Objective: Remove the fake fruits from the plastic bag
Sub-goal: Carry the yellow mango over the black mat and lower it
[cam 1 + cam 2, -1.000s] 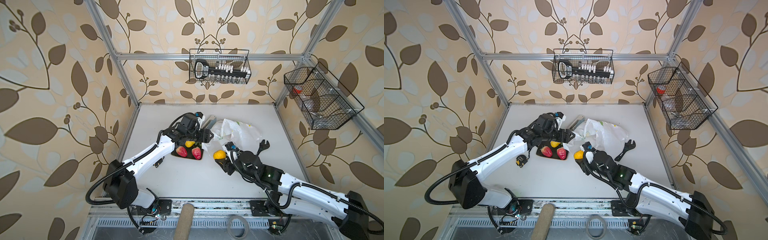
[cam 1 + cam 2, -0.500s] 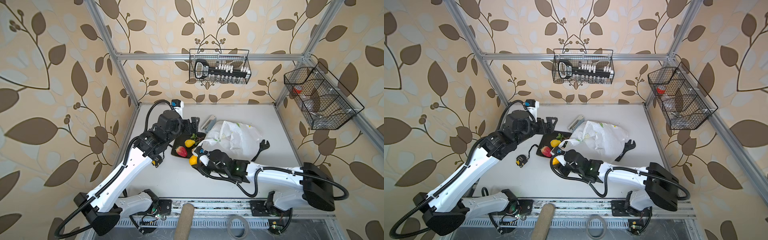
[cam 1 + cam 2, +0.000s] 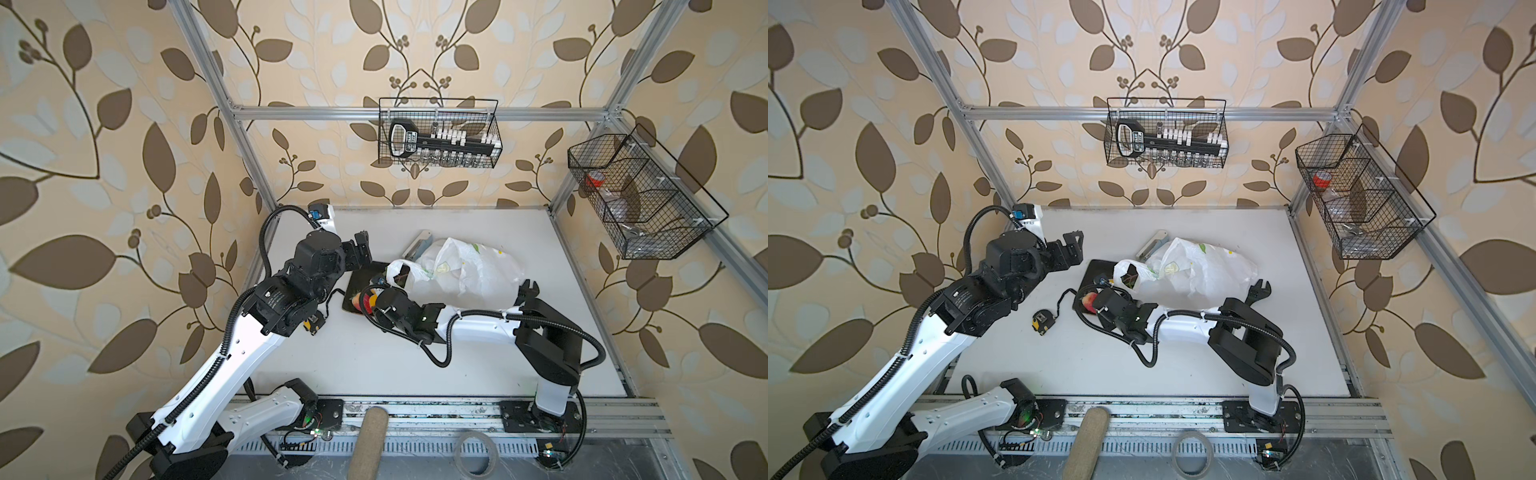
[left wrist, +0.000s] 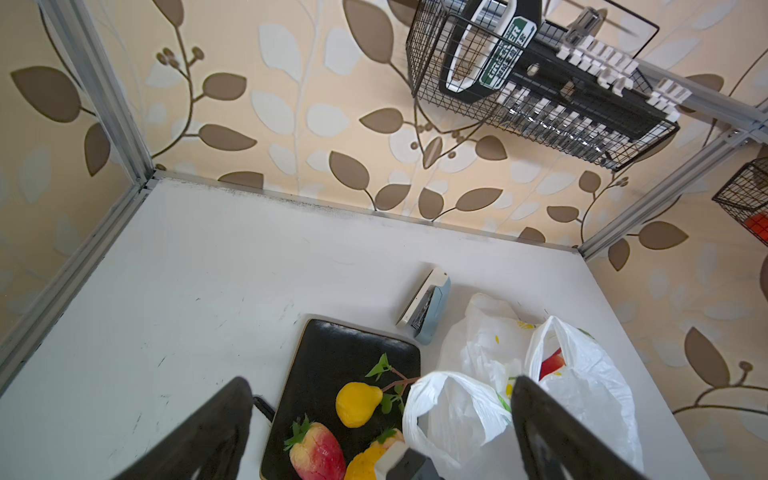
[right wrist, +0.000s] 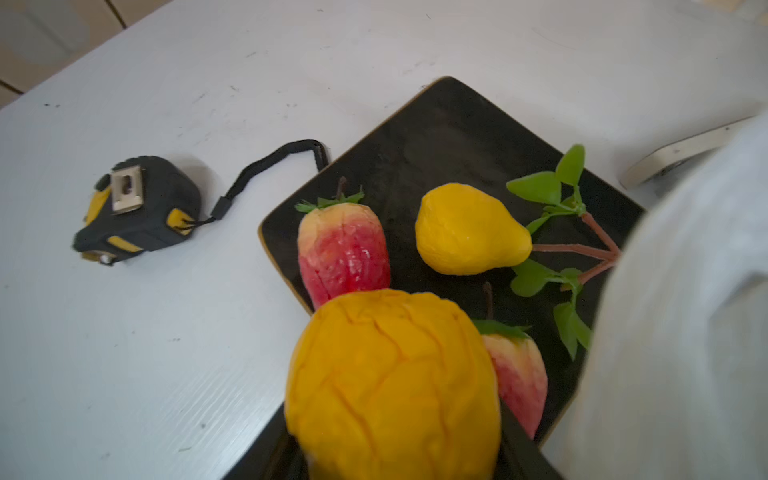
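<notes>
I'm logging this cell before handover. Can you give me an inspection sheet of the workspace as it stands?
Surface: white table, lightly scuffed.
Job's things: plastic bag slumped, red fruit inside; pear and two strawberries on the dark plate.
Clutter: tape measure, stapler, wrench.
Grippers: left gripper jaws open, empty; right gripper jaws shut on orange-yellow fruit over the plate.
Cables: black arm cables loop freely; none seen snagged.
Surroundings: two wire baskets on leaf-patterned walls.
</notes>
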